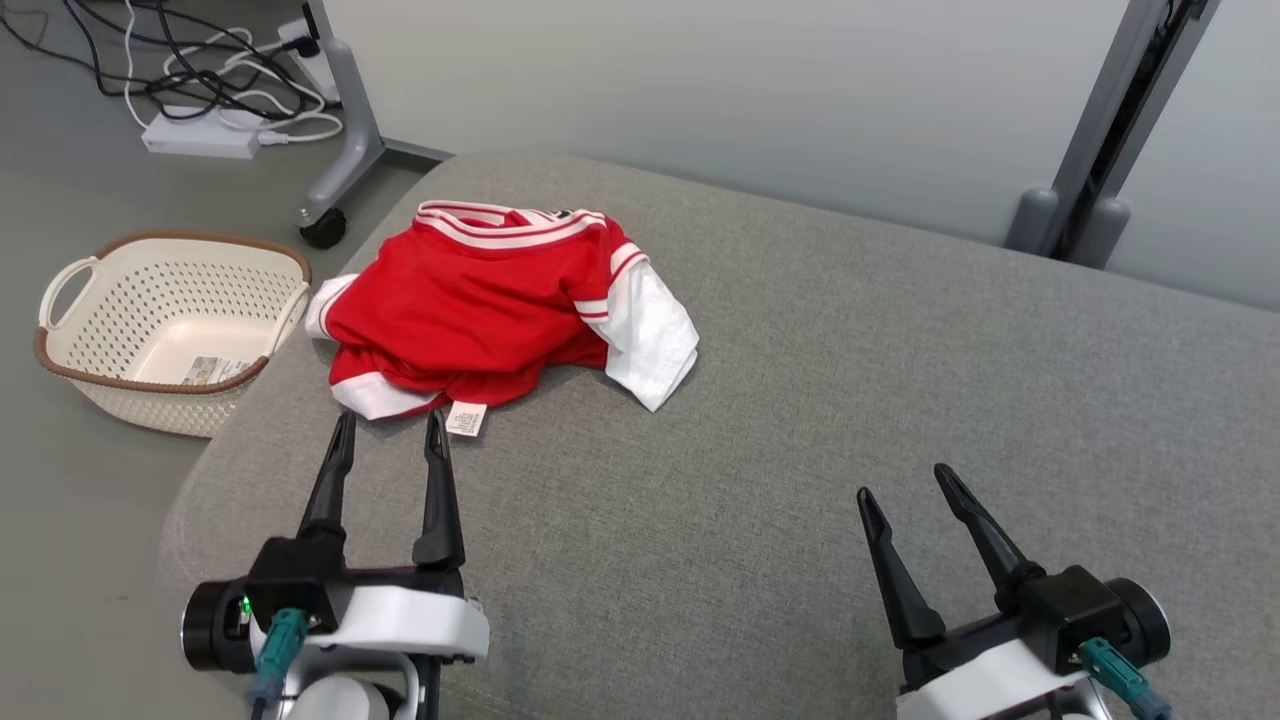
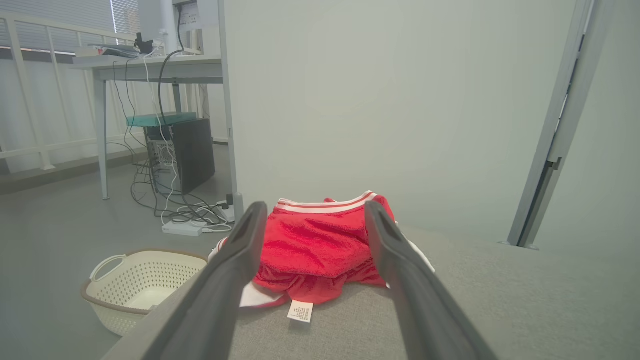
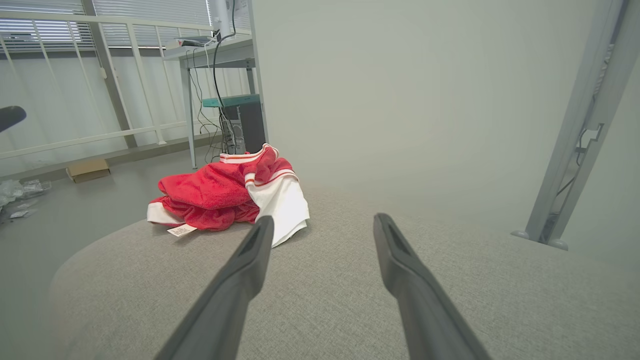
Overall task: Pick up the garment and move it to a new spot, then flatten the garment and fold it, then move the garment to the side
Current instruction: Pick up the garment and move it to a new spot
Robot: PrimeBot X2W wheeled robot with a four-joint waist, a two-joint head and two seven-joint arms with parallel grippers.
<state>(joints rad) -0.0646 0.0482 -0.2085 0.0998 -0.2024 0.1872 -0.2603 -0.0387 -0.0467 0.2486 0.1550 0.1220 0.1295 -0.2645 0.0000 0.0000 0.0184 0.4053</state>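
Note:
A red garment point(image 1: 480, 300) with white sleeves and striped trim lies crumpled at the far left of the grey cushioned surface point(image 1: 800, 420); a white care label sticks out at its near edge. My left gripper point(image 1: 390, 428) is open, its fingertips just short of that near edge, the garment point(image 2: 312, 242) showing between its fingers. My right gripper point(image 1: 905, 488) is open and empty over bare grey fabric at the lower right, well away from the garment point(image 3: 225, 192).
A cream perforated basket point(image 1: 170, 325) sits on the floor left of the surface, close to its rounded edge. Cables and a white power strip point(image 1: 200, 135) lie behind it by a wheeled stand leg point(image 1: 345, 150). A grey post point(image 1: 1110, 150) stands at the back right.

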